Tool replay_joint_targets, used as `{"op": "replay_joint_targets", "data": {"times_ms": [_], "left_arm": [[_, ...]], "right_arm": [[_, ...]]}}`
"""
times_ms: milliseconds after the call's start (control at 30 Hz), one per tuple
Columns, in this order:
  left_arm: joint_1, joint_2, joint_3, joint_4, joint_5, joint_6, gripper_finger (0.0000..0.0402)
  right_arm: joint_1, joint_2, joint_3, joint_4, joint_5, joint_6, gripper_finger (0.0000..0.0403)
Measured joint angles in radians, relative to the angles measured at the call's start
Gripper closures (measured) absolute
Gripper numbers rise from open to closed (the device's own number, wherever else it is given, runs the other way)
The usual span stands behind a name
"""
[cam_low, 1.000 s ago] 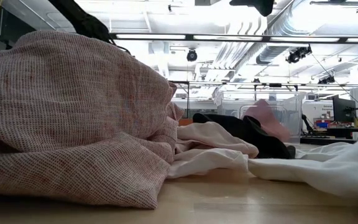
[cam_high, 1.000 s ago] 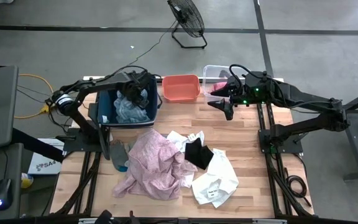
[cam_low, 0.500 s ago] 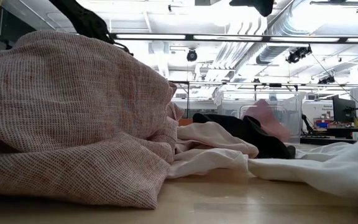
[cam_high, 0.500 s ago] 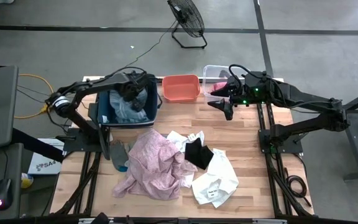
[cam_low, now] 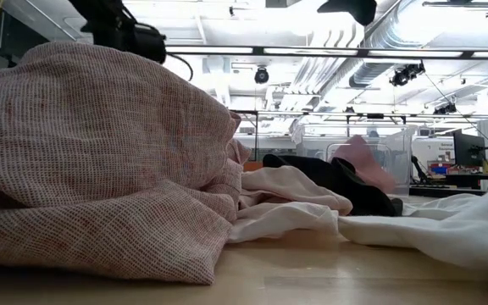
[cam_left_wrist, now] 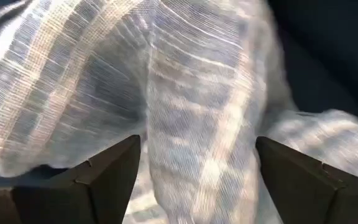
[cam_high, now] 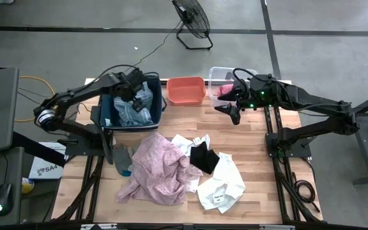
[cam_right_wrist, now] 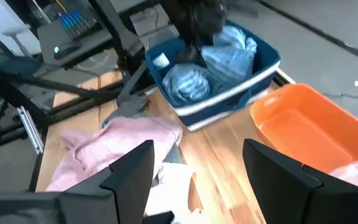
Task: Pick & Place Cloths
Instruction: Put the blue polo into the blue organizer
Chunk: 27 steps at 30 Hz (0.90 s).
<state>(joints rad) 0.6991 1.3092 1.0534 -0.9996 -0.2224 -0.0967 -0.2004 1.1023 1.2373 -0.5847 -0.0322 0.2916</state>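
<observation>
Cloths are lying in three places: a blue-teal plaid cloth (cam_high: 135,110) is sitting crumpled in the dark blue plastic bin (cam_high: 107,115), a pink one is in the clear plastic box, while a large pale pink woven cloth (cam_high: 156,167), a small black cloth (cam_high: 204,157) and a white cloth (cam_high: 222,184) are resting on the light wooden slatted table (cam_high: 254,147). The left gripper (cam_high: 133,91) is hovering over the bin, fingers spread and empty. The right gripper (cam_high: 230,108) is waiting, parted, near the orange plastic tray (cam_high: 185,90). A black floor fan (cam_high: 192,20) is standing on the grey concrete floor
</observation>
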Motion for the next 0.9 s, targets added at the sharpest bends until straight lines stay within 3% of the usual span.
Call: {"op": "replay_joint_targets", "data": {"times_ms": [233,467,600,900], "left_arm": [[0.0,-0.118,0.0,0.029,0.152,0.023,0.0093],[0.0,-0.181,0.0,0.086,0.282,0.069,0.0093],[0.0,-0.183,0.0,0.091,0.347,0.092,0.0093],[-0.03,-0.183,-0.001,0.06,0.351,0.092,0.0093]], "right_arm": [[0.017,0.0,-0.011,-0.067,-0.029,-0.024,0.0165],[0.075,0.0,-0.132,-0.054,-0.133,-0.149,0.0165],[0.119,0.001,-0.231,0.003,-0.142,-0.208,0.0165],[0.202,0.017,-0.449,0.295,-0.126,-0.373,0.0173]]}}
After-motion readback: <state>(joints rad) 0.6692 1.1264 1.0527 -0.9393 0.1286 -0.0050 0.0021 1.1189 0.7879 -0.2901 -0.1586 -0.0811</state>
